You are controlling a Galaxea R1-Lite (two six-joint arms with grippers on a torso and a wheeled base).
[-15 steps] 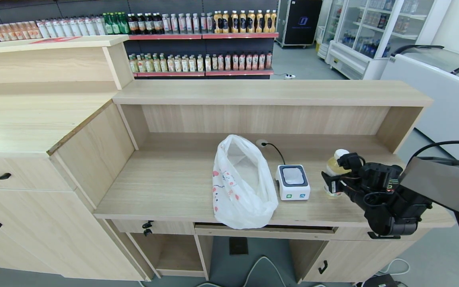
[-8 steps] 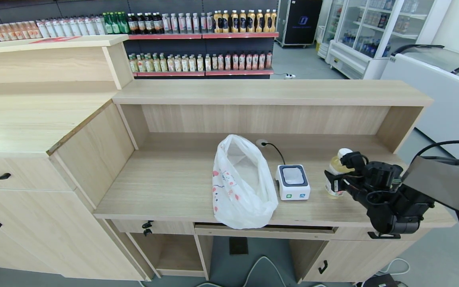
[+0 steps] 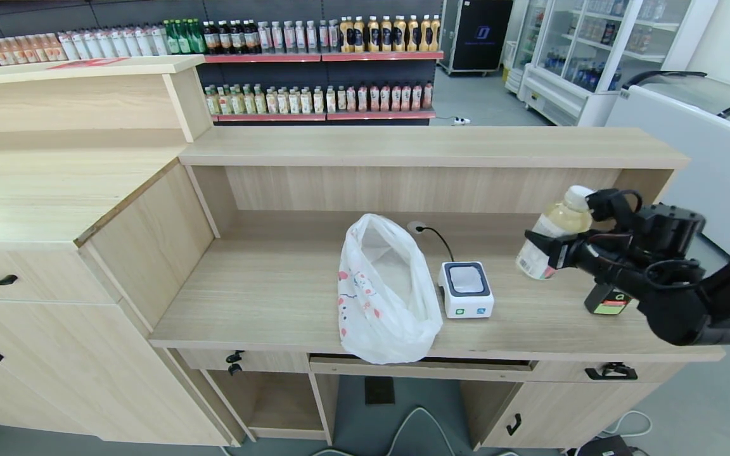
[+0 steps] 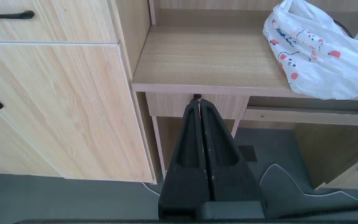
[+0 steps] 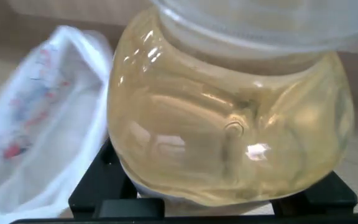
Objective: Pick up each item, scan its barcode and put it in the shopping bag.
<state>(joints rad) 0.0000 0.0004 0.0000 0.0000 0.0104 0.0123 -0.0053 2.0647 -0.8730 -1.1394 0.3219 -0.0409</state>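
R gripper (image 3: 560,246) clamped on the bottle (image 3: 555,223), held above the counter, tilted: base down-left, cap up-right. Scanner (image 3: 465,288) sits lower, to gripper's left, shopping bag (image 3: 385,297) just beyond it; R arm is nearer.

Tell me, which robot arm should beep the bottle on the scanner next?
Right. The right pincer holds the bottle, lifted off the counter, near the scanner. The left pincer is shut and is held high above the counter's level, far from both.
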